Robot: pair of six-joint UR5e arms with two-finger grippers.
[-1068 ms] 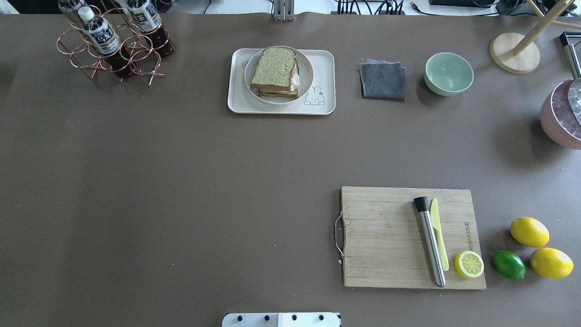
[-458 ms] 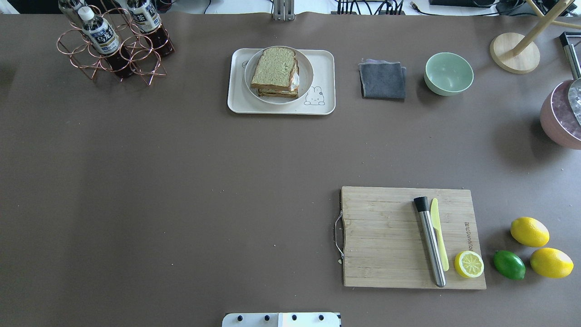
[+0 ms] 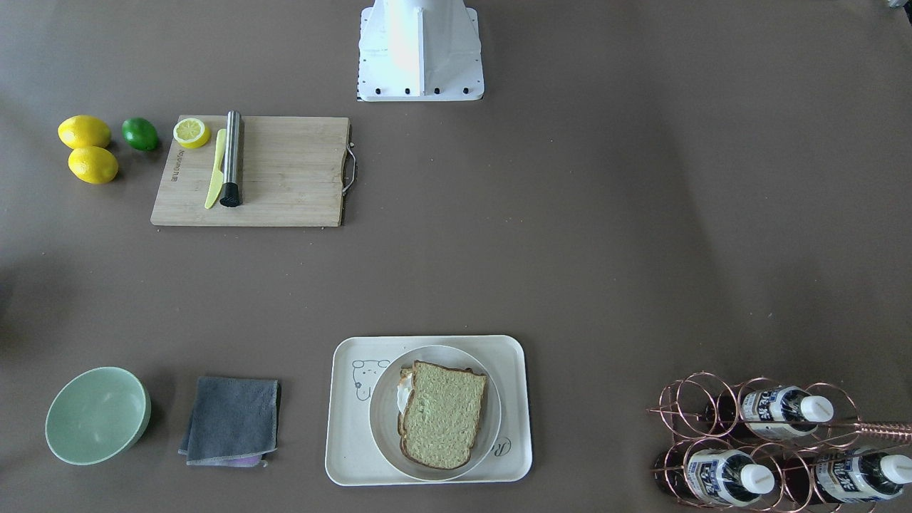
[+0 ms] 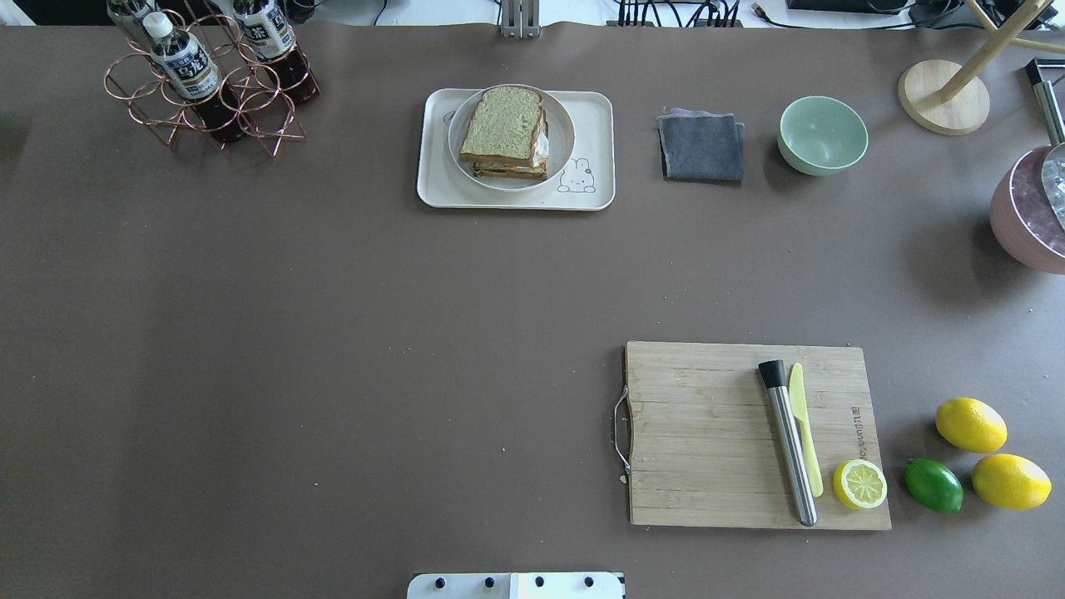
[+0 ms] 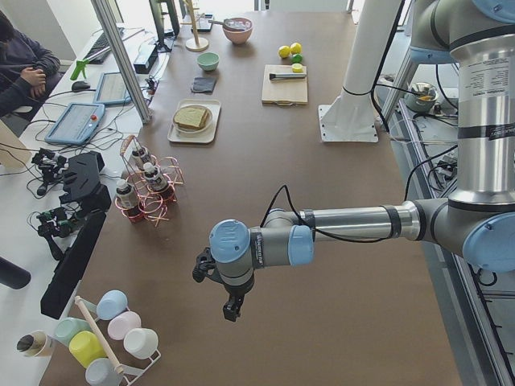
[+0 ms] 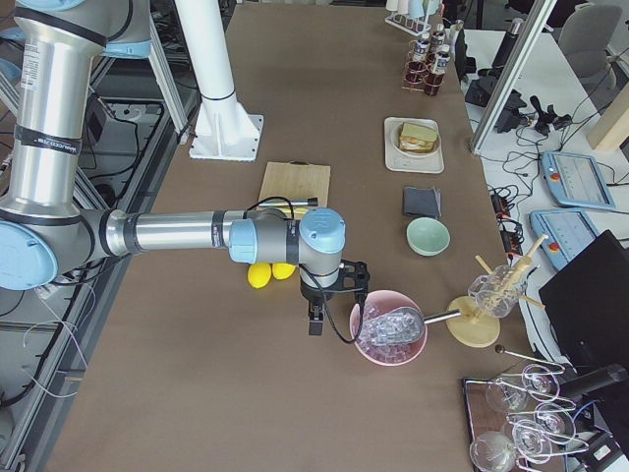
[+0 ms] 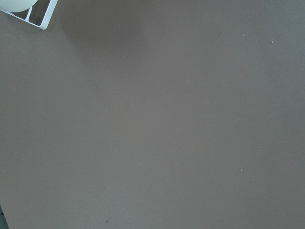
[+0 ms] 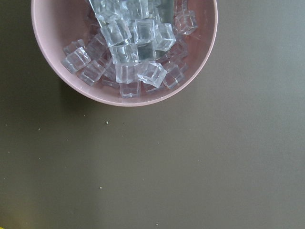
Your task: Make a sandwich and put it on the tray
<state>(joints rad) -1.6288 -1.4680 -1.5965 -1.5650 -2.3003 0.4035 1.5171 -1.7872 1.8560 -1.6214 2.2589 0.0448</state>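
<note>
The sandwich (image 4: 503,125), two brown-crusted bread slices with white egg showing at its edge, lies on a round white plate (image 4: 567,125). The plate stands on the cream tray (image 4: 596,116) at the table's far middle. Sandwich (image 3: 443,413) and tray (image 3: 342,427) also show in the front-facing view. My left gripper (image 5: 232,310) hangs over bare table at the left end, far from the tray. My right gripper (image 6: 314,324) hangs beside the pink ice bowl (image 6: 388,334) at the right end. Both show only in side views, so I cannot tell if they are open or shut.
A wooden cutting board (image 4: 707,433) holds a steel muddler (image 4: 790,453), a yellow knife and a lemon half (image 4: 859,484). Two lemons and a lime (image 4: 933,485) lie to its right. A grey cloth (image 4: 701,147), a green bowl (image 4: 822,133) and a copper bottle rack (image 4: 208,83) stand along the far edge.
</note>
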